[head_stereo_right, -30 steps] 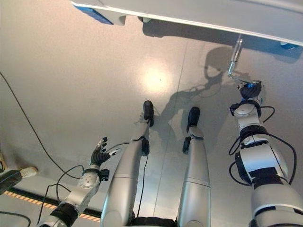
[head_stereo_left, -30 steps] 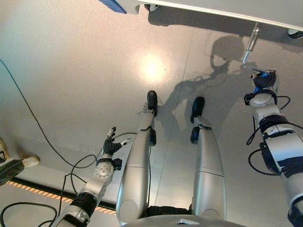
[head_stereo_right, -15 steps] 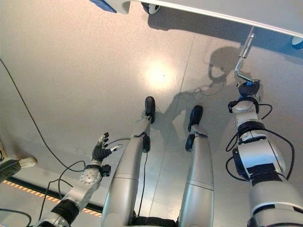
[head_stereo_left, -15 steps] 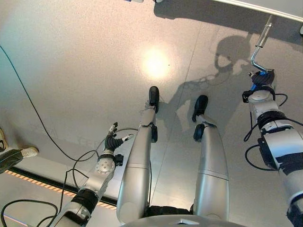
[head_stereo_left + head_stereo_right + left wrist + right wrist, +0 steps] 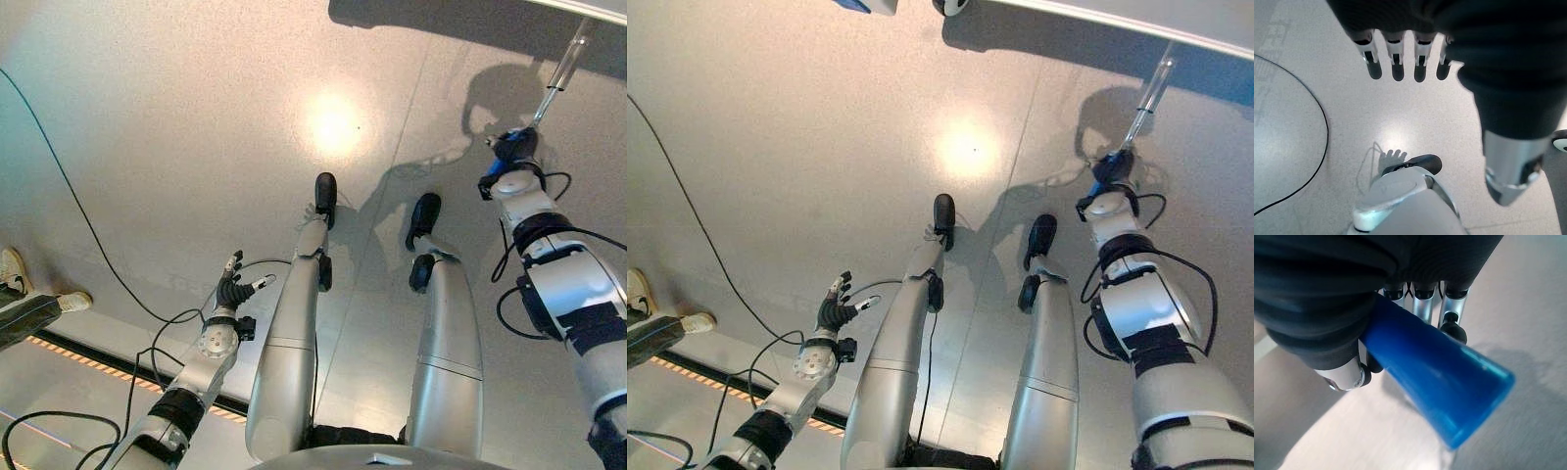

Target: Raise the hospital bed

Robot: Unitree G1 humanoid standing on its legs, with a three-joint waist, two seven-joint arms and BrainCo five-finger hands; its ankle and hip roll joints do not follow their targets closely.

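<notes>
Right wrist view shows the right hand (image 5: 1400, 303) curled tight round a blue handle (image 5: 1435, 382) — fingers (image 5: 1452, 316) wrapped behind it, thumb closed beneath. Seen from the head, grips that blue handle (image 5: 502, 149) at the lower end of a metal crank rod (image 5: 560, 70) slanting up to the pale bed frame (image 5: 1117, 22) along the upper edge.

Compared with a second ago, sits higher and further toward the middle; the rod's bent elbow, plain to see then, now lies hidden behind the hand, leaving the straight shaft running up to the frame. Reads as part of a crank turn completed, so the winding looks well underway — though how far the bed has risen cannot be told. Bed edge also nearer the upper border than before, mostly from the camera shifting.

Left hand (image 5: 233, 292) hangs low beside the body, well apart from the crank, fingers (image 5: 1396, 61) straight and relaxed, holding nothing.

Further out: grey floor (image 5: 196, 127), and a person's shoe (image 5: 71, 301) at the left edge.
</notes>
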